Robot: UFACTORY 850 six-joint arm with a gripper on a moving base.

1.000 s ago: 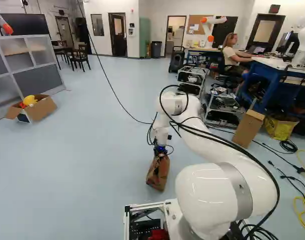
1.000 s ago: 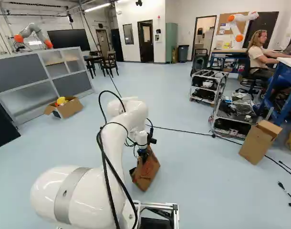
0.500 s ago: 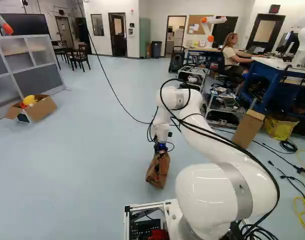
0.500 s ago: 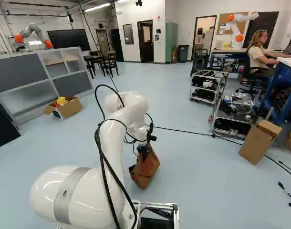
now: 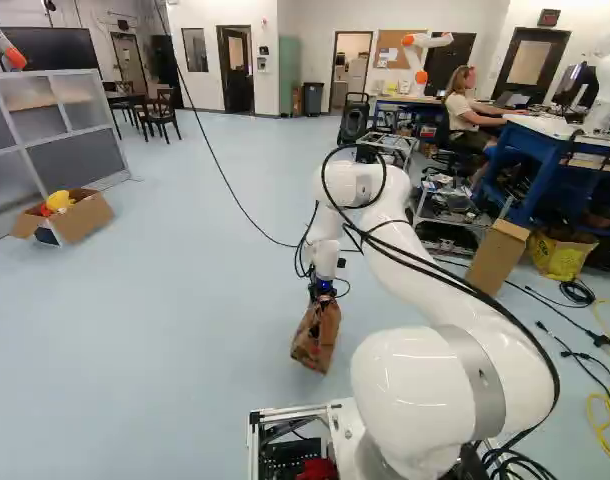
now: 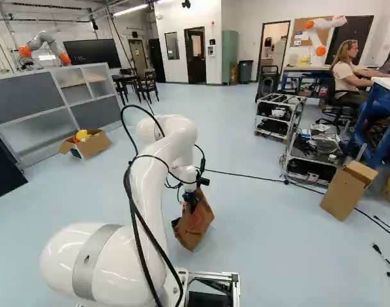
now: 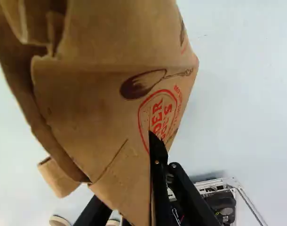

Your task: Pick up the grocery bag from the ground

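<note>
Had the grocery bag pinched between both fingers of the gripper, nearly closed on the folded paper, just ahead of the base frame; could not tell about contact with the floor. Called for a slow, straight lift, firm against slipping or tearing, well above the base frame before any swing
</note>
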